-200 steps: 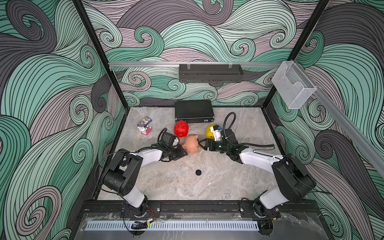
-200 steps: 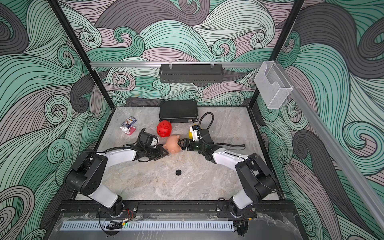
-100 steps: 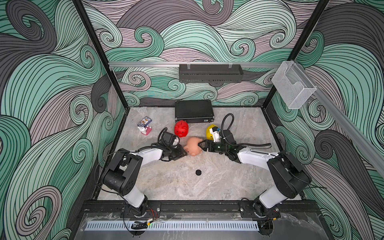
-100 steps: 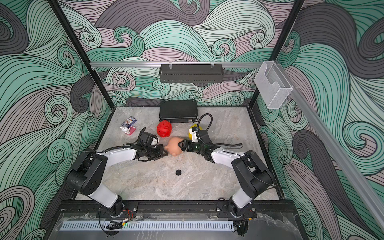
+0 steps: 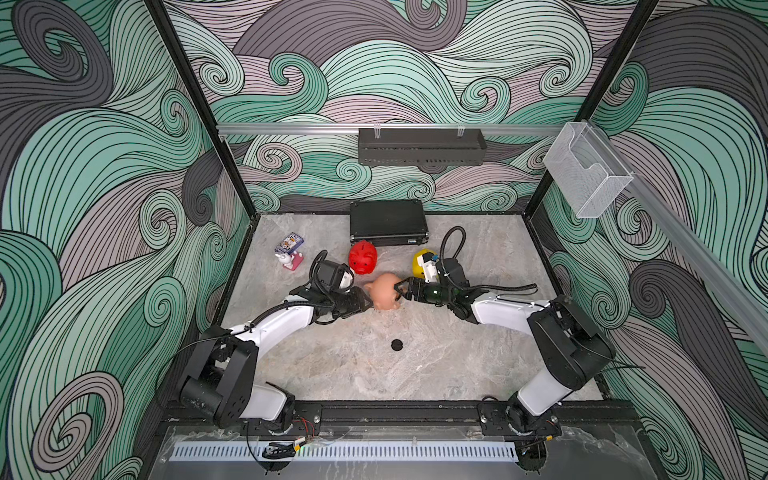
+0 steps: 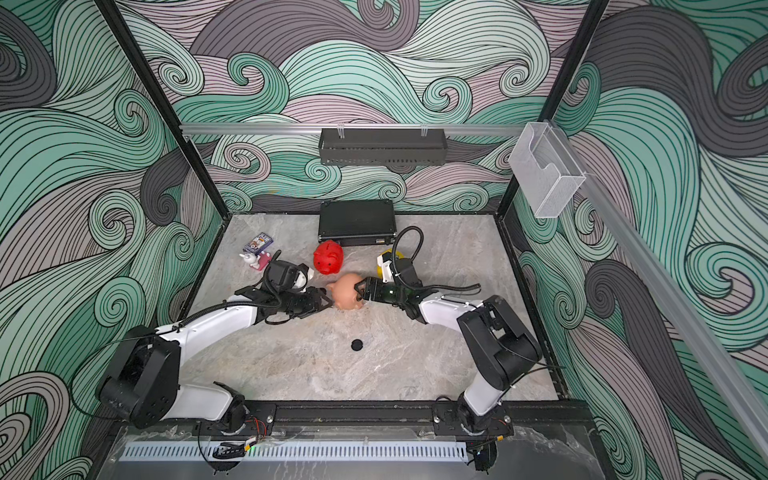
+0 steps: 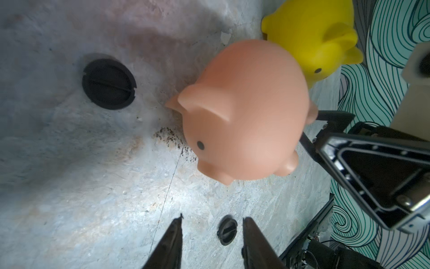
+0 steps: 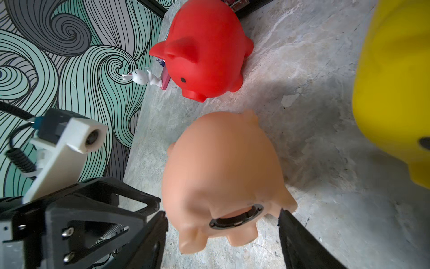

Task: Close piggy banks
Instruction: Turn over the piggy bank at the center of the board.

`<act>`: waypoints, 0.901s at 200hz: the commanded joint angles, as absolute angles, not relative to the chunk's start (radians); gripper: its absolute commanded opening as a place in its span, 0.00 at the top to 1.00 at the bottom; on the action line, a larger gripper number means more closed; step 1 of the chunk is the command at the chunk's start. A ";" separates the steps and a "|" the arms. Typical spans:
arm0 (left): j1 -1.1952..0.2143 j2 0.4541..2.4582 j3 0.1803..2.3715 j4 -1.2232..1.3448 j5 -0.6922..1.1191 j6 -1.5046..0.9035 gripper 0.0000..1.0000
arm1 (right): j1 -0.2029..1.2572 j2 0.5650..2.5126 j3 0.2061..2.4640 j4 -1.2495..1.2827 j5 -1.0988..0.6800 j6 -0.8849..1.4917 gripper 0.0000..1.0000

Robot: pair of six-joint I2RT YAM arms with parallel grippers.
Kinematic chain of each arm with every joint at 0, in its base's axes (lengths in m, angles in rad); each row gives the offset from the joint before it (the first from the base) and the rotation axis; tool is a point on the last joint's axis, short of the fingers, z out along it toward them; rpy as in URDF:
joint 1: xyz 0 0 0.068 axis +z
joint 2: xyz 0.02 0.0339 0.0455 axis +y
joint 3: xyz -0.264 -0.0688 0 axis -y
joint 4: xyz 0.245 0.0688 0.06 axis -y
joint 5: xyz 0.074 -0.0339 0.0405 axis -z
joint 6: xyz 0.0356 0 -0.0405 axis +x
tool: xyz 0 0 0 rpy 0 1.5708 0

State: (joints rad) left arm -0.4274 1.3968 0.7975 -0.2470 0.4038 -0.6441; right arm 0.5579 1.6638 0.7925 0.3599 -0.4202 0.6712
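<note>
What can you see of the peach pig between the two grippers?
The peach pig is smooth, glossy plastic with pointed ears, a black dot eye, a snout and stubby legs. It seems tipped on its side on the table, its belly hole, dark-rimmed and unplugged, facing the right gripper, whose open jaws flank it; contact is unclear. The left gripper sits just short of its back.

both top views: same high perch above the front edge, tilted down toward the back wall, far enough for the whole table [image 5: 457,365] and both arms, near-identical coverage
left wrist: close, looks past left gripper [image 7: 213,219] at the head side of the peach-pink pig [image 7: 246,111]
right wrist: close too, past right gripper [image 8: 222,214] at that pig's belly side, facing the opposite way
each wrist view also catches the other gripper; all four share that pig
</note>
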 commanded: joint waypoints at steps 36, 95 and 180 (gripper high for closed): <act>-0.424 1.416 0.923 -0.336 0.311 -0.553 0.53 | 0.571 1.705 0.848 0.359 -0.421 0.683 0.31; -0.424 1.429 0.903 -0.335 0.331 -0.554 0.53 | 0.570 1.750 0.912 0.322 -0.422 0.675 0.39; -0.424 1.396 0.876 -0.291 0.338 -0.556 0.44 | 0.569 1.804 0.991 0.310 -0.422 0.635 0.39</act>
